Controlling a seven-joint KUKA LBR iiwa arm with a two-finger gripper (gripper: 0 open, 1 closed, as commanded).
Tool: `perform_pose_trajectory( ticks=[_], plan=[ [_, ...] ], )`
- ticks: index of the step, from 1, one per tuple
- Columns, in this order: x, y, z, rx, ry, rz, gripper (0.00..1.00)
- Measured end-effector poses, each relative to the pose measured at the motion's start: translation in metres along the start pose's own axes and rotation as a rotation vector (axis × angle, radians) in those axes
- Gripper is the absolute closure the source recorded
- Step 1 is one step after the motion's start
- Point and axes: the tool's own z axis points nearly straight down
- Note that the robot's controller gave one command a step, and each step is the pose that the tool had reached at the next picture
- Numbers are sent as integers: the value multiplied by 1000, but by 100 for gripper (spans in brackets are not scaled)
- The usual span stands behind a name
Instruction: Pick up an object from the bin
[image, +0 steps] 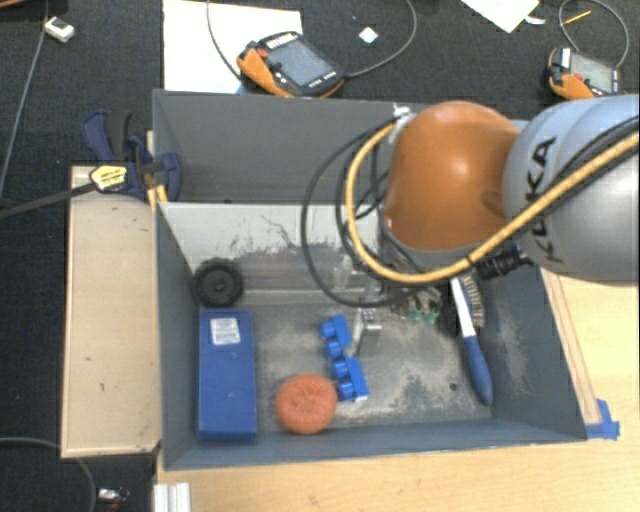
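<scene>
Scanning: wheel (217, 282), blue box (226, 372), orange ball (305, 403) | blue bricks (342, 362) lie mid-floor, just left of my gripper (368, 322) | my grip, open or loaded: cannot tell | risk: bricks may skid aside if I close off-centre.

A long blue box (226, 373) lies flat along the left wall of the bin (250, 150). A black wheel (217, 283) sits just behind it. An orange ball (305, 403) rests by the front wall, near the box. A brush (476, 362) with a blue handle lies toward the right side.
</scene>
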Motion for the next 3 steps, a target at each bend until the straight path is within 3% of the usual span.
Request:
perform_pose_trajectory(
  ticks=[1, 2, 3],
  plan=[
    [-2, -1, -3, -1, -7, 5, 0],
    [-18, -11, 98, 0, -10, -271, 0],
    [33, 41, 79, -1, -12, -392, 0]
  ],
)
